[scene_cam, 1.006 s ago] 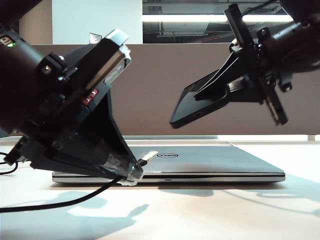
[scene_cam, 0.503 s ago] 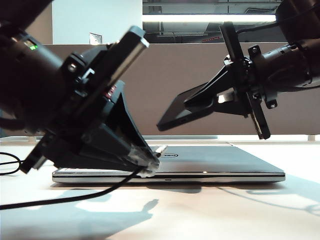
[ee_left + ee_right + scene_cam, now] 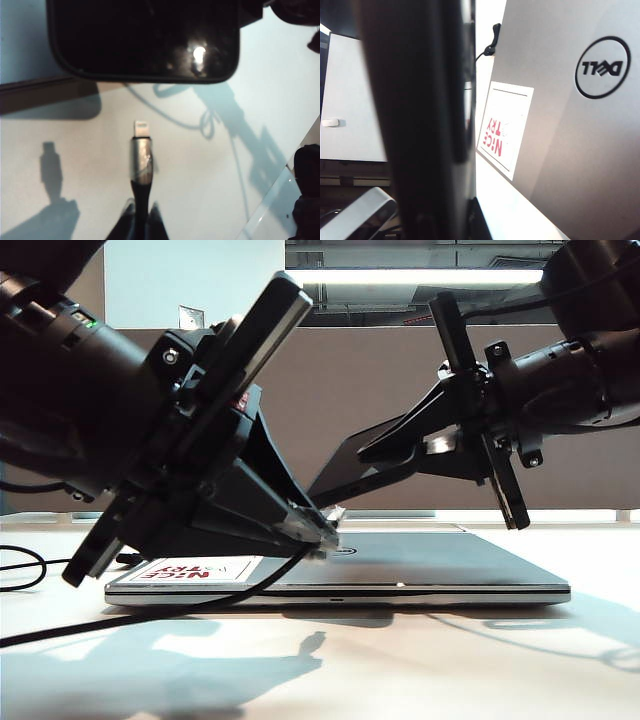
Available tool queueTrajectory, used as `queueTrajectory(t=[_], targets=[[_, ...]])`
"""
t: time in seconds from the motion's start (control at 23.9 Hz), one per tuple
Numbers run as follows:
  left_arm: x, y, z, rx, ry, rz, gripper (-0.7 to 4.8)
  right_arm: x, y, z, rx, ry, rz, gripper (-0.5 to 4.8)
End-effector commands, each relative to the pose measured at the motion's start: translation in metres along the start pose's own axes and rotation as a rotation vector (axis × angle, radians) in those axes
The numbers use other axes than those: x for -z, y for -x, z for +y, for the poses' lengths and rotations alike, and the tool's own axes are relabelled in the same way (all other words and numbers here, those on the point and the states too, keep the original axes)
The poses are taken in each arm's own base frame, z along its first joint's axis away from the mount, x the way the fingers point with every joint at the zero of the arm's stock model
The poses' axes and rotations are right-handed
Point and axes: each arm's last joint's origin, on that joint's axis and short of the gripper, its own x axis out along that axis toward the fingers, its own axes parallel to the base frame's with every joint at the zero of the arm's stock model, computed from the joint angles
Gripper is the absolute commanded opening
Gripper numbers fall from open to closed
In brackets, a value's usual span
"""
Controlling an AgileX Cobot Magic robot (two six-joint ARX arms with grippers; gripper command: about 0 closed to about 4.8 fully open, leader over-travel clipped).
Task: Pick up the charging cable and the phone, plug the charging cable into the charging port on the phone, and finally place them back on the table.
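My left claw, shut tight on the charging cable, has moved closer to the phone pinched in my right claw above the laptop, so plugging in is next.

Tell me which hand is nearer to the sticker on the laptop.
Left. The left hand, shut on the charging cable, hangs just above the laptop close to the sticker. The right hand, shut on the phone, is higher and farther right.

phone cropped by the frame edge – charging port unseen, right gripper's fingertips hidden behind it
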Motion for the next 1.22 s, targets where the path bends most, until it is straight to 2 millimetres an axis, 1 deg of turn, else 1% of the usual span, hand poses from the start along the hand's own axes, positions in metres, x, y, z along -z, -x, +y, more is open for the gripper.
queueTrajectory(t=[0.04,0.42,0.88,1.22], targets=[[-0.0014,-0.0013,-0.0012,0.016,0.03,-0.013,-0.07,-0.0046,0.0006,0.0068,-0.039,0.028,-0.021,-0.05],[-0.0026,-0.0025,-0.0022,0.031,0.027,-0.028,-0.07,-0.0014,0.0003,0.0033,-0.013,-0.025,0.007,-0.05],[-0.0033,-0.0031,-0.0026,0.038,0.026,-0.036,-0.06,0.0024,-0.004,0.0064,-0.02,-0.021,0.025,-0.05],[-0.0033,-0.0031,-0.0026,0.038,0.026,-0.036,-0.07,0.0019,-0.0041,0.006,-0.005,-0.015,0.006,-0.05]])
